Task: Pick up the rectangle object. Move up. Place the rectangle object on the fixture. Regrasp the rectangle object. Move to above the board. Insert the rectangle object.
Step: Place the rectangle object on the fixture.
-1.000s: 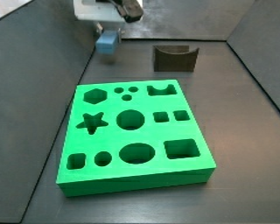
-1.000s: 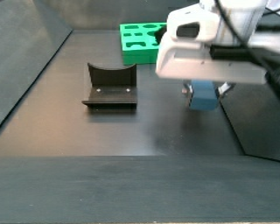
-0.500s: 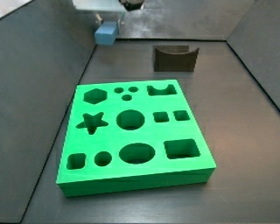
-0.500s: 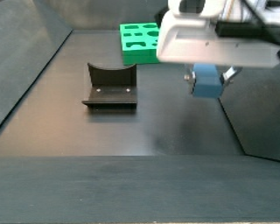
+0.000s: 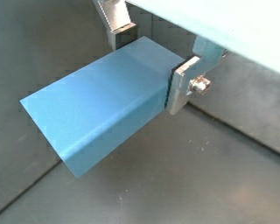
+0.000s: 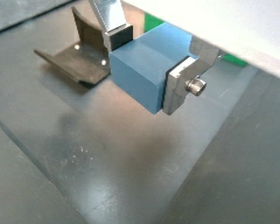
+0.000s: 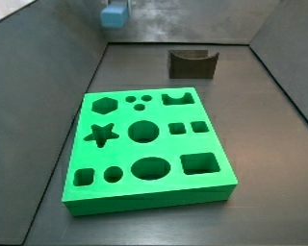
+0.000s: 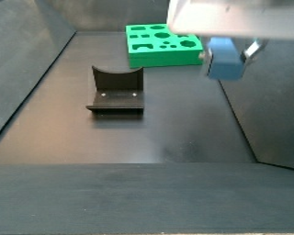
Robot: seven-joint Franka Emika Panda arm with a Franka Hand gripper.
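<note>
while your gripper (image 5: 154,59) clamps the light blue-grey matte rectangle object (image 5: 98,107) high over the dark worktop (image 8: 175,138), watch for slip: grip's near one end. wrist view shows the dark brown notched fixture (image 6: 80,58) nearby; side view w/ the bright green cut-out board (image 7: 150,144) crops the gripper.

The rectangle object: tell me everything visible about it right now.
The rectangle object is a plain, matte, light blue block with flat faces and sharp edges, no markings. It is clamped between the end effector's silver fingers, which press on two opposite faces near one end, so most of the block sticks out past them. In both side views it hangs in the air, touching neither the dark floor, the fixture nor the green board.
</note>
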